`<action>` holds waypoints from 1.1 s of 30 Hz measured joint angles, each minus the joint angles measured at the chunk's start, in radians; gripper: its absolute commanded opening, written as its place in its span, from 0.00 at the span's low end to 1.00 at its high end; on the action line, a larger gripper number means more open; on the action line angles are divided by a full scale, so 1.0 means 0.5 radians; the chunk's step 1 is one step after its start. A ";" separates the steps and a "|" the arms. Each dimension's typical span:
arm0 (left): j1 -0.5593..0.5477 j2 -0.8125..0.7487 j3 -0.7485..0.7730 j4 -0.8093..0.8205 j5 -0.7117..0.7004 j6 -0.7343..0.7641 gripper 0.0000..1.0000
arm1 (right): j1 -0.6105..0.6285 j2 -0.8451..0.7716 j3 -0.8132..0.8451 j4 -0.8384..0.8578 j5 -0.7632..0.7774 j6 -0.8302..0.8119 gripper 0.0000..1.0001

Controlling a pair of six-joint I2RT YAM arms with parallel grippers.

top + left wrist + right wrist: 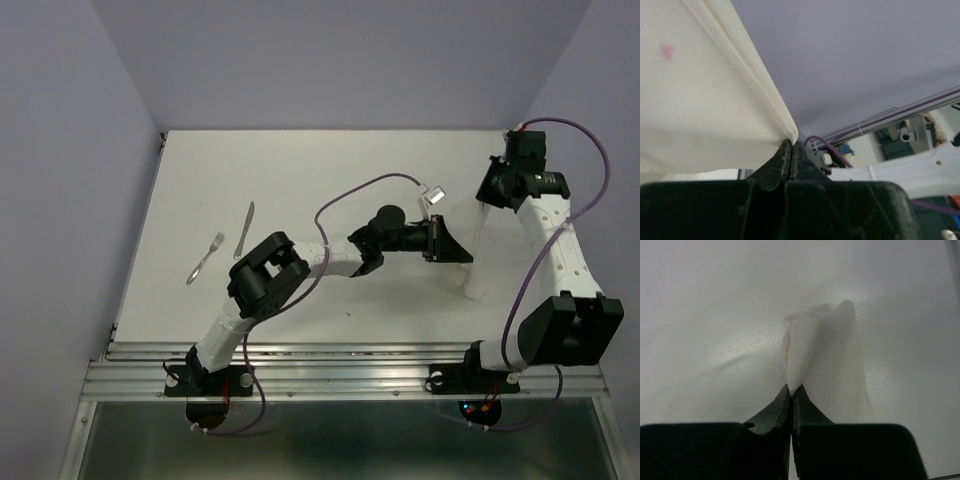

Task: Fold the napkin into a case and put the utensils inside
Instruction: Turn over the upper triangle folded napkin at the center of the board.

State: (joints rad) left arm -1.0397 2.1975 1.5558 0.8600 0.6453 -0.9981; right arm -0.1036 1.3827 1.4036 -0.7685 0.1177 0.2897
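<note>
The napkin (468, 275) is a soft white cloth, almost the same white as the tabletop (300, 170). It is over the right side of the tabletop, held between the two arms. The left end effector (790, 152) is closed tight on one edge of it. Up close in the left wrist view, the cloth looks creamy and woven, with a folded hem along the edge and a small pink spot (666, 50). The right end effector (791, 391) is closed tight too, pinching another part of the napkin. There the cloth bunches into a pointed cone and hangs in soft folds. I cannot tell if its low end touches the tabletop. The shiny fork (205, 258) and knife (245, 229) lie near each other on the left side, well apart from the napkin.
</note>
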 measured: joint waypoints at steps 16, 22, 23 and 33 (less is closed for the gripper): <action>0.169 -0.404 -1.173 0.719 -0.166 -0.260 0.00 | 0.569 0.302 -0.240 0.282 -0.255 0.177 0.01; 0.168 -0.414 -0.910 0.336 -0.158 -0.058 0.00 | 0.554 0.294 -0.240 0.375 -0.172 0.215 0.01; 0.167 -0.414 -0.868 0.285 -0.156 -0.039 0.00 | 0.532 0.286 -0.240 0.385 -0.157 0.214 0.01; 0.035 -0.233 0.002 -0.533 -0.189 0.352 0.00 | -0.030 -0.073 -0.230 0.323 -0.053 0.190 0.01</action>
State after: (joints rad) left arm -1.0222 2.0808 1.5566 0.5938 0.5507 -0.8223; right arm -0.1184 1.3460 1.2884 -0.6067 0.0910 0.3847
